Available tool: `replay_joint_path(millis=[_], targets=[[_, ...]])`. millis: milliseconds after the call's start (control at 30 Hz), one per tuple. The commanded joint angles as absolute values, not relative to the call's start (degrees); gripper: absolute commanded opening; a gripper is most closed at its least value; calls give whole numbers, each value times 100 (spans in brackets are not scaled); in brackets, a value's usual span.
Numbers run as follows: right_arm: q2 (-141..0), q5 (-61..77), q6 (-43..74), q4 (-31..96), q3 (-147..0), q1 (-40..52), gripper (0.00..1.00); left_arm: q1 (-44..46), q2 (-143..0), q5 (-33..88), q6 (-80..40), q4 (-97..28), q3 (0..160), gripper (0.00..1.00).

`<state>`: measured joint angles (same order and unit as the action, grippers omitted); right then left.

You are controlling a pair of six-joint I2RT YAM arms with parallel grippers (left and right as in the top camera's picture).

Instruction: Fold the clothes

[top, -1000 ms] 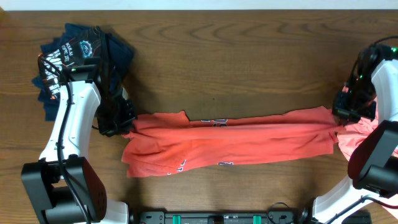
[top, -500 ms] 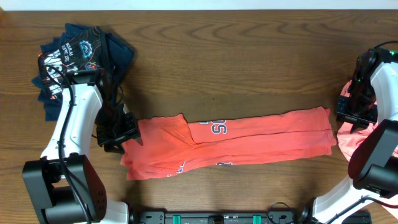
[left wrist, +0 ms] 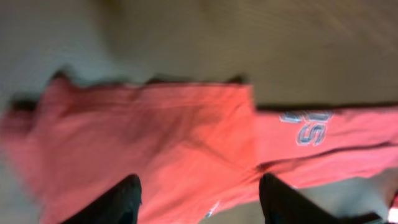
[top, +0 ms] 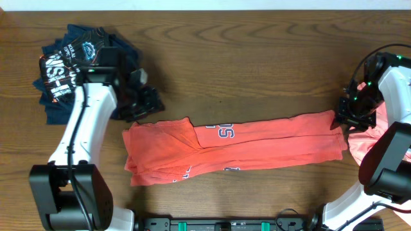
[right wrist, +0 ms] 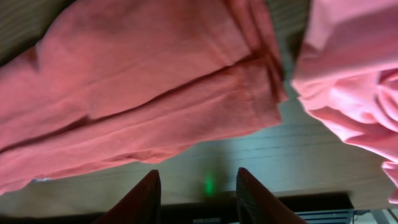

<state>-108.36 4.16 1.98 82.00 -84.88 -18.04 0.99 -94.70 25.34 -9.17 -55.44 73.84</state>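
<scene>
Seen from overhead, the coral-red T-shirt (top: 257, 144) lies as a long, narrow band across the near half of the wooden table (top: 244, 58), its long edges running left to right. Its left end is wider and rumpled in layers, and its right end is nearly square. The left gripper (top: 149, 102) hangs over bare wood just past the shirt's far left corner, clear of the cloth and beside a pile of navy printed garments (top: 64, 64). The right gripper (top: 348, 117) sits at the shirt's far right corner; whether it touches cannot be told here. A salmon-pink T-shirt (top: 356, 144) is heaped at the table's right edge, just beside that end. Broad open wood lies beyond the far long edge, with only a thin strip on the near side. The left wrist view, blurred, shows the left gripper (left wrist: 199, 199) with its dark fingers (left wrist: 118, 202) spread wide and nothing between them, above the shirt's ragged left portion (left wrist: 155, 143); lettering (left wrist: 308, 124) marks the fold. In the right wrist view the right gripper (right wrist: 196, 196) also stands parted and empty over bare wood, below the coral-red T-shirt's hem corner (right wrist: 143, 81), with the salmon-pink T-shirt (right wrist: 354, 81) close on the right.
</scene>
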Motion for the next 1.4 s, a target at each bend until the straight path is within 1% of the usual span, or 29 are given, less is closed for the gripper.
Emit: replay_joint_path(millis=[0,67,200,333,500,567,633,667,867,1167,1200,1267,1333,1367], targets=[[-10796,609,75,8189,-8458,-1695,40,497,-9500,2523,-1177,-5157,7207,66],[-10796,609,75,8191,-8458,-1682,40,703,-9618,2327,-1341,-4897,7185,67],[-10796,628,78,8202,-8458,-1682,40,1015,-10018,2300,-1527,-4449,7183,66],[-10796,626,75,8246,-8458,-1684,43,1127,-10471,2285,-1688,-4311,7183,67],[-10796,626,78,8241,-8458,-1684,43,1201,-10938,2287,-1728,-4294,7185,66],[-10796,628,78,8226,-8458,-1684,43,1229,-11024,2287,-1728,-4311,7183,66],[-10796,628,78,8213,-8458,-1684,43,1273,-11089,2287,-1730,-4346,7183,60],[-10796,628,78,8208,-8458,-1684,43,1302,-11113,2287,-1728,-4375,7183,59],[-10796,628,78,8208,-8458,-1684,42,1531,-11135,1848,-1728,-4401,7107,59],[-10796,628,78,8211,-8458,-1684,41,1723,-11135,1660,-1813,-4169,6908,57],[-10796,626,75,8208,-8458,-1686,41,1723,-11135,1660,-1813,-4152,6897,56],[-10796,626,75,8208,-8458,-1686,40,1723,-11135,1660,-1813,-4145,6884,47],[-10796,628,75,8208,-8458,-1684,40,1723,-11135,1662,-1813,-4145,6884,33],[-10796,628,75,8208,-8458,-1684,39,1723,-11135,1662,-1813,-4143,6884,24]])
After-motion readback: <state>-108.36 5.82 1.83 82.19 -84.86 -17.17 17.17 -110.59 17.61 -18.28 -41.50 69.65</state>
